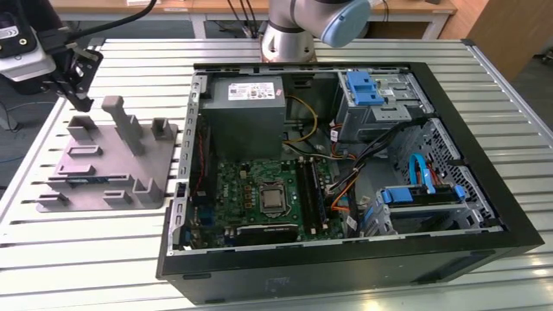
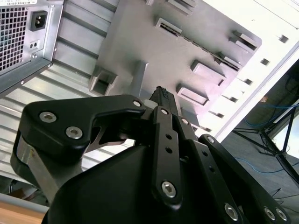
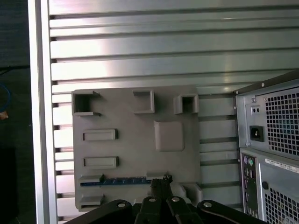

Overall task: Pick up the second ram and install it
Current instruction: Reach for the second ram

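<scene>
Black fingers (image 2: 161, 95), pressed together and empty, hover over the grey tray (image 1: 155, 162) at the exterior view's left, where the second ram (image 1: 89, 179) lies slotted; descending unopened, they could jab its edge.

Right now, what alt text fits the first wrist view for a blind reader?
A black claw hangs above a grey tray holding a blue ram stick, on a slatted metal table beside a computer case.
</scene>
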Controlling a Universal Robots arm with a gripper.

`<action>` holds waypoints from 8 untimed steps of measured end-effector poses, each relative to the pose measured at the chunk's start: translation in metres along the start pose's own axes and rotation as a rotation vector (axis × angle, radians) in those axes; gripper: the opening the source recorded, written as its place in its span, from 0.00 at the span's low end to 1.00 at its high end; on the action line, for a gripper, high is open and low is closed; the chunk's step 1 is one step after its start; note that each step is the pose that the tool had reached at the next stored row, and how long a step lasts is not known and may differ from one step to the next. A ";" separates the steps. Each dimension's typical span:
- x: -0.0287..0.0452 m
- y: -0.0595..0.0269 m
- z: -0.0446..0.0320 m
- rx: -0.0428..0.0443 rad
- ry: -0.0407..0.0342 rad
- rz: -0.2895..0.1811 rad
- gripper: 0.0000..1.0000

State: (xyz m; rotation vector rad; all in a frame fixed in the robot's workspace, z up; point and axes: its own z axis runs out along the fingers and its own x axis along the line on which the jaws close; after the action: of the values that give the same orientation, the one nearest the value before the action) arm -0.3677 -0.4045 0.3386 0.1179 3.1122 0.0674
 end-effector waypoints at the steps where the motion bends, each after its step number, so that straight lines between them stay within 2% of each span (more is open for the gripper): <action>1: 0.0010 -0.0003 0.0008 0.0000 0.0000 0.000 0.10; 8: 0.0083 -0.0020 0.0063 0.0001 0.0001 0.000 0.10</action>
State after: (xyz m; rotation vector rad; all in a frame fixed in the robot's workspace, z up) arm -0.3759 -0.4056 0.3320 0.1180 3.1122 0.0673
